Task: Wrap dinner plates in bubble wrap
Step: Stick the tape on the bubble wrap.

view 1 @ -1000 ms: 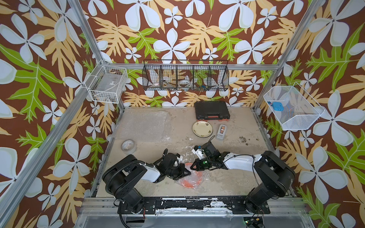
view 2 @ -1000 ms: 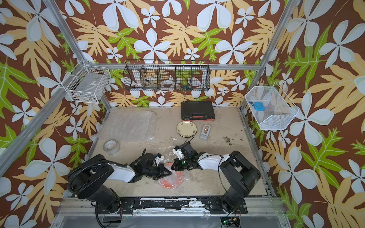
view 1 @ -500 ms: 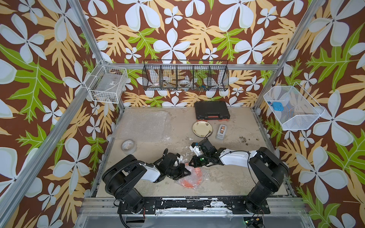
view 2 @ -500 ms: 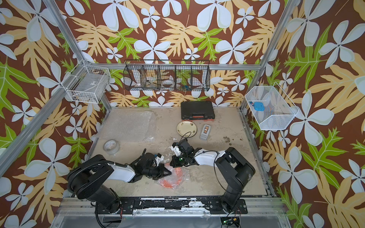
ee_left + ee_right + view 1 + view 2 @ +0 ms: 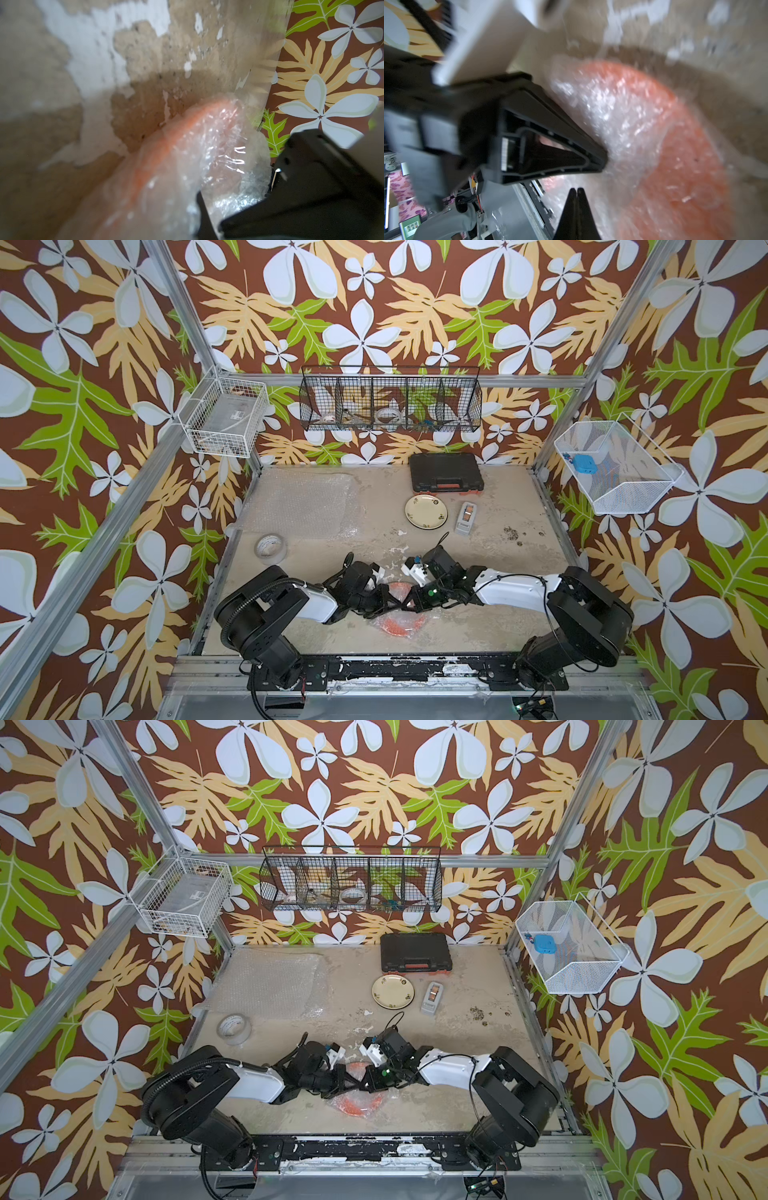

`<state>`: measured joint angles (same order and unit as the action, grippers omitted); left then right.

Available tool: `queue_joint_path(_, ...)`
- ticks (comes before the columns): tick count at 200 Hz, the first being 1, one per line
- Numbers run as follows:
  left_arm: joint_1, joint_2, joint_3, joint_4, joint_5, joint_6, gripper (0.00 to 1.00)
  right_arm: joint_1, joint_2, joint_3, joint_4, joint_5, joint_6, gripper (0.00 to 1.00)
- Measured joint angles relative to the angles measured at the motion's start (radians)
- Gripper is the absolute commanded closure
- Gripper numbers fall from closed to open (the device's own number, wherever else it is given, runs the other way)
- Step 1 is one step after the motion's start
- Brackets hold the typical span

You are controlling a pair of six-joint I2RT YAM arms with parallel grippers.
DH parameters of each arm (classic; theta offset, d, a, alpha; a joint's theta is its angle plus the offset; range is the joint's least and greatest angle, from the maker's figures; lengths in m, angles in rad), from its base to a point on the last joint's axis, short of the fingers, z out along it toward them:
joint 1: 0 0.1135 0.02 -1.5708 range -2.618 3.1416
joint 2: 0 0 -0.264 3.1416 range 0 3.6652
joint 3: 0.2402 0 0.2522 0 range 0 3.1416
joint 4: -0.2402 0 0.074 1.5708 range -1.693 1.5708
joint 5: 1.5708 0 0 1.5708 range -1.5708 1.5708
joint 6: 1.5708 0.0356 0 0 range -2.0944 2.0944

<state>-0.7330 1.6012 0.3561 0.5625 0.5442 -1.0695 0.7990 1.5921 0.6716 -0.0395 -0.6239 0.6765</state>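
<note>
Both grippers meet tip to tip over a bundle by the middle of the table's (image 5: 478,626) front edge. The left gripper (image 5: 388,600) and right gripper (image 5: 413,600) have their jaws closed; whether either pinches film I cannot tell. They seem to press the clear bubbled plastic wrap (image 5: 612,114) down to keep its folds over the glossy orange round plate (image 5: 392,624) beneath. Near the back edge a cream flower-marked plate (image 5: 426,511) lies bare, and a flat spare sheet of bubble wrap (image 5: 299,506) fills the back left corner.

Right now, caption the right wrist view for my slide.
Shut right gripper beside the left gripper at the bubble wrap covering the orange plate.
</note>
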Motion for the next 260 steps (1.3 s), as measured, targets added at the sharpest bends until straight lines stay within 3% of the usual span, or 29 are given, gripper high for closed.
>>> queue_joint_path(21,0.002,0.0,0.004,-0.001,0.001,0.001,0.96,0.01,0.038,0.048,-0.068,0.047,-0.024,1.0)
queue_joint_path(41,0.004,0.0,0.006,-0.002,0.003,0.003,0.96,0.015,-0.034,0.051,-0.116,0.096,-0.03,1.0)
queue_joint_path(80,0.006,0.005,0.012,-0.007,0.008,0.006,0.96,0.071,-0.173,-0.019,-0.065,0.017,0.025,1.0)
queue_joint_path(127,0.009,0.013,0.015,-0.008,0.016,0.007,0.96,0.087,-0.078,-0.046,-0.083,0.054,0.044,1.0)
queue_joint_path(175,0.01,0.02,0.022,-0.009,0.029,0.007,0.96,0.103,-0.23,-0.065,-0.083,0.077,0.054,1.0)
queue_joint_path(220,0.011,0.026,0.028,-0.012,0.035,0.014,0.96,0.142,-0.117,-0.106,0.004,0.008,0.089,1.0)
queue_joint_path(241,0.012,0.022,0.028,-0.015,0.032,0.018,0.96,0.13,-0.161,-0.101,-0.033,0.035,0.081,1.0)
queue_joint_path(260,0.012,0.017,0.027,-0.016,0.029,0.021,0.96,0.064,-0.279,-0.119,-0.051,0.051,0.082,0.81)
